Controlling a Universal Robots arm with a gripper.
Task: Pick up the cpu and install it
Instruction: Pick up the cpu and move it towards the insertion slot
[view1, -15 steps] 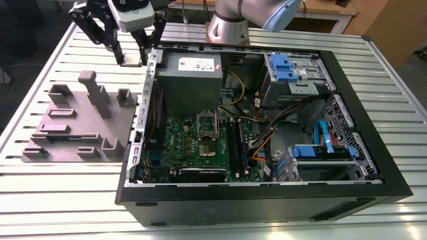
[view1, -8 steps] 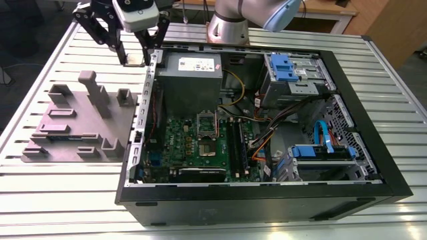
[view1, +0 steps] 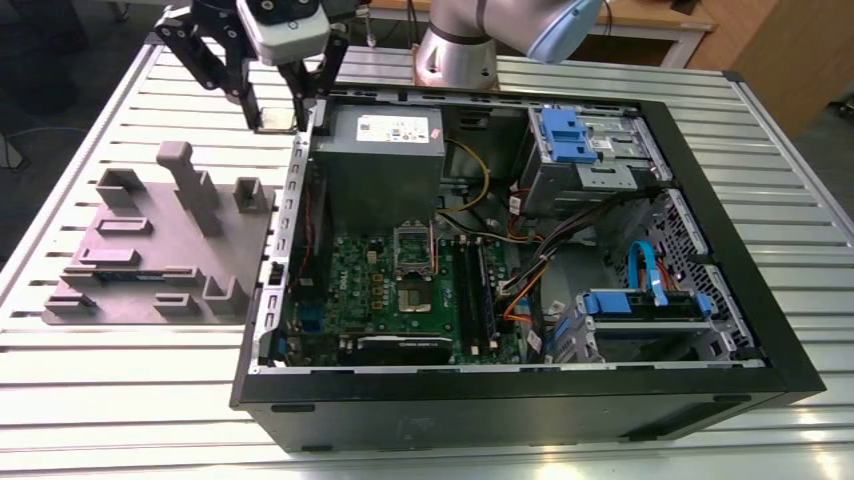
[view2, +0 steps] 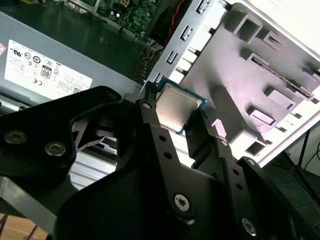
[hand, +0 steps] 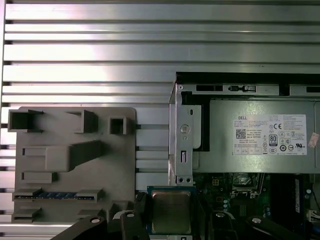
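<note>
The black two-finger gripper (view1: 278, 118) is clamped on the cpu (view1: 276, 121), a small flat square chip with a shiny silver-grey metal top. In the exterior view it hangs at the upper left of the frame, over the slatted metal table (view1: 107, 400) and just beside the back corner of the open black computer case (view1: 534, 405).

In both wrist views the fingers (view2: 150, 115) press on two opposite edges of the cpu (view2: 177, 107), silver face towards the camera.

The step in hand looks like the carry. It calls for a level chip and an edge-only grip. The path should clear the case wall and the grey metal power supply box (view1: 380, 135). The chip's sides should be squared to the socket (view1: 407, 298) on the green motherboard (view1: 360, 270), since a tilted chip could jam or damage it.
</note>
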